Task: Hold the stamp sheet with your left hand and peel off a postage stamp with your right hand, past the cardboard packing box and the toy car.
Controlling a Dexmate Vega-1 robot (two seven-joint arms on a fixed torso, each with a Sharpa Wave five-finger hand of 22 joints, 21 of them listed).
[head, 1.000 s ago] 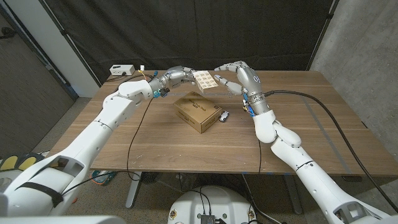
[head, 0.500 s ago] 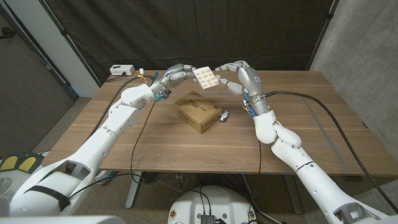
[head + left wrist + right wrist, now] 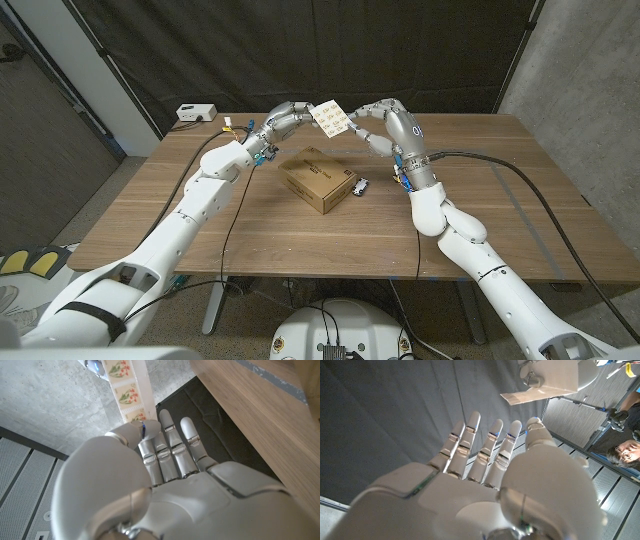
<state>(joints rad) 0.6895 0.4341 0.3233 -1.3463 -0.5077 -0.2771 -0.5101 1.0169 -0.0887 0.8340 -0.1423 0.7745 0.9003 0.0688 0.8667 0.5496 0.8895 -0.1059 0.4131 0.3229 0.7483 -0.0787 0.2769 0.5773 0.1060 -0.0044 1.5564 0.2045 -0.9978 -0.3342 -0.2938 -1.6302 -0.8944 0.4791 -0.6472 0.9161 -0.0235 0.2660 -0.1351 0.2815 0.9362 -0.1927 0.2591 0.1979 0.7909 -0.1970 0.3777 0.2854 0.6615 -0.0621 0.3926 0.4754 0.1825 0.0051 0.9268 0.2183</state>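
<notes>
My left hand (image 3: 288,118) is raised above the table's far side and pinches the stamp sheet (image 3: 330,118), a pale sheet with rows of flower stamps (image 3: 125,391), held tilted in the air. My right hand (image 3: 383,124) hovers just right of the sheet with its fingers (image 3: 470,435) spread and holds nothing. Their tips come close to the sheet's edge (image 3: 542,390), with a small gap showing. The cardboard packing box (image 3: 318,180) lies on the table below both hands. The small toy car (image 3: 361,187) sits at the box's right side.
A white device (image 3: 195,112) with cables sits at the table's (image 3: 250,240) far left corner. A black cable runs off my right arm across the table's right half. Black curtains hang behind. A person (image 3: 626,450) is at the right wrist view's edge.
My left hand has lifted the stamp sheet higher and a little toward my right hand. The right hand has edged closer to the sheet, fingers still spread.
</notes>
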